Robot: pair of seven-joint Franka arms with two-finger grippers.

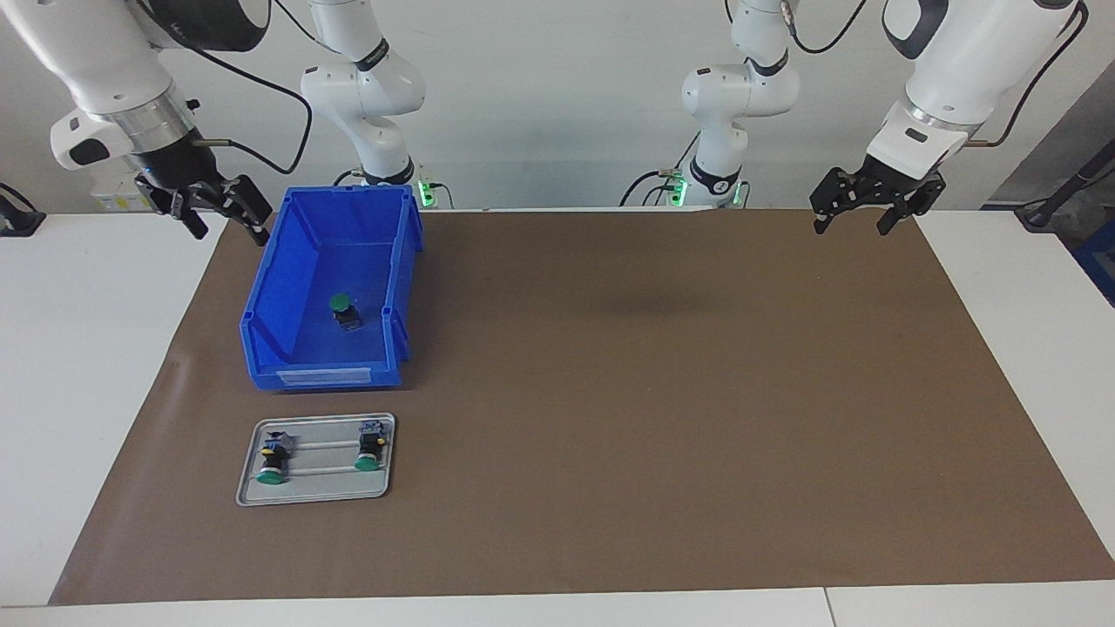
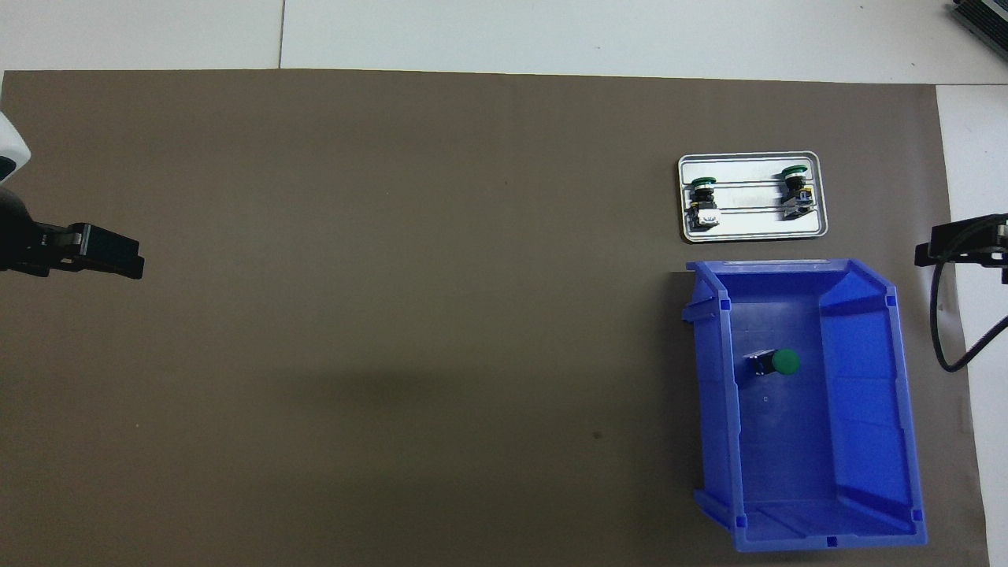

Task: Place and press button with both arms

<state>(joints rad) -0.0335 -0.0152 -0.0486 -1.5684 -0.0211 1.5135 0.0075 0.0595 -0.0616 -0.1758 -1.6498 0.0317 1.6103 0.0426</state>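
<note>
A green-capped button point(image 1: 342, 310) point(image 2: 776, 362) lies on its side on the floor of a blue bin point(image 1: 322, 376) point(image 2: 866, 394). Two more buttons point(image 1: 273, 457) point(image 1: 369, 446) lie on a small grey tray point(image 1: 318, 495) point(image 2: 752, 230), which sits just farther from the robots than the bin. My right gripper point(image 1: 229, 231) point(image 2: 945, 250) hangs open and empty in the air beside the bin's tray-side corner. My left gripper point(image 1: 852, 226) point(image 2: 118, 260) waits open and empty above the middle of the mat's edge at the left arm's end of the table.
A brown mat point(image 1: 653, 392) covers most of the white table. The bin and tray stand toward the right arm's end. The bin's tall walls surround the button inside it.
</note>
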